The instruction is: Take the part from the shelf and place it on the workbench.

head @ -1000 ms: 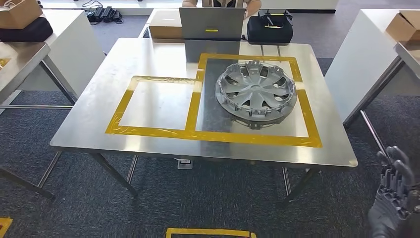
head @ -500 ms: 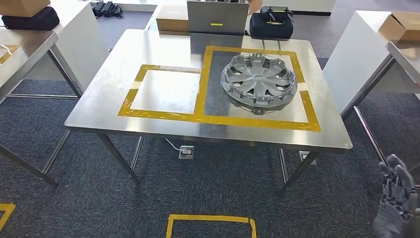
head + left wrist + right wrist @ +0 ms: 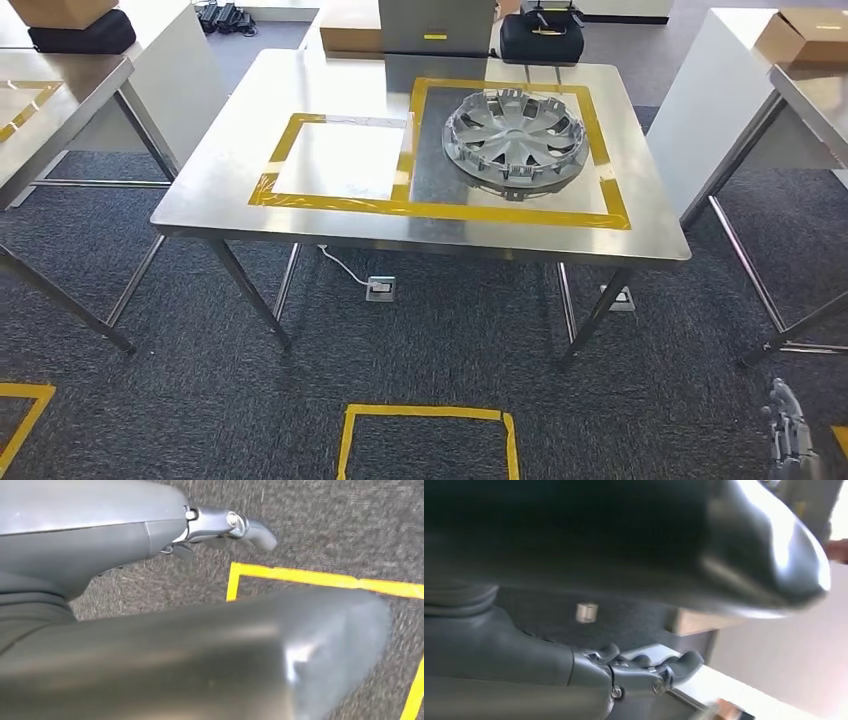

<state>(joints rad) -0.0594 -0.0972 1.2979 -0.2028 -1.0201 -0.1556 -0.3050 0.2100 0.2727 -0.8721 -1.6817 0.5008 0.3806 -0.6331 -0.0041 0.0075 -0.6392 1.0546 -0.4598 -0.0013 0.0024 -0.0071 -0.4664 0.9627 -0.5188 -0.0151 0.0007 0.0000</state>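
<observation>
Head camera high over workbench point(image 3: 300, 110) (wrists floorward)

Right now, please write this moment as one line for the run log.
part: silver plastic wheel cover lying inside large yellow-taped square | surface: steel workbench | right hand: raised above table height, holding nothing | left hand: holding nothing

The right hand point(image 3: 788, 440) is held above table height, well short of the desk point(image 3: 230, 170), fingers point(image 3: 782, 405) extended and holding nothing. The left hand point(image 3: 220, 527) hangs above the carpet, holding nothing.
</observation>
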